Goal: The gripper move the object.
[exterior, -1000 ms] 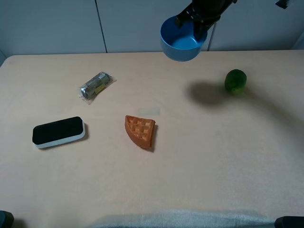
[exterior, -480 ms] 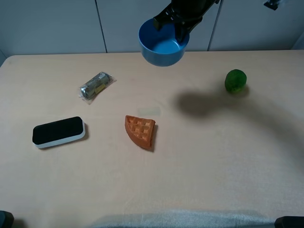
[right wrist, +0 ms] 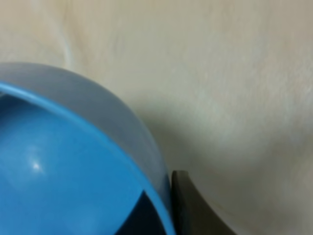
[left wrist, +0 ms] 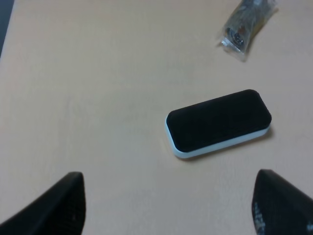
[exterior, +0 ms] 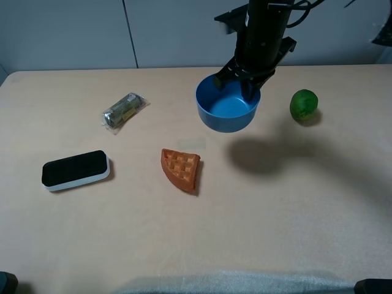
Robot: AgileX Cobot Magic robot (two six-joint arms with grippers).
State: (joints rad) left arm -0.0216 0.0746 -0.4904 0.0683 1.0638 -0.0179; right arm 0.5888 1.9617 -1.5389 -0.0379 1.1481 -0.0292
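The blue bowl (exterior: pixel 225 111) hangs in the air above the table's back middle, and its shadow falls on the table to the right of it. My right gripper (exterior: pixel 247 87) comes down from above and is shut on the bowl's far right rim. In the right wrist view the bowl (right wrist: pixel 58 166) fills the lower left of the frame, with one dark finger (right wrist: pixel 188 208) outside the rim of the right gripper (right wrist: pixel 164 210). My left gripper (left wrist: pixel 167 196) is open and empty, well above the table near the black eraser.
An orange waffle wedge (exterior: pixel 181 169) lies left of and nearer than the bowl. A green lime (exterior: pixel 304 105) sits to the right. A wrapped packet (exterior: pixel 125 110) (left wrist: pixel 247 22) and a black eraser with a white base (exterior: pixel 76 169) (left wrist: pixel 218 122) lie at the left.
The right gripper carried the bowl left along the back edge, then brought it down and toward the table's middle. The other things have not moved.
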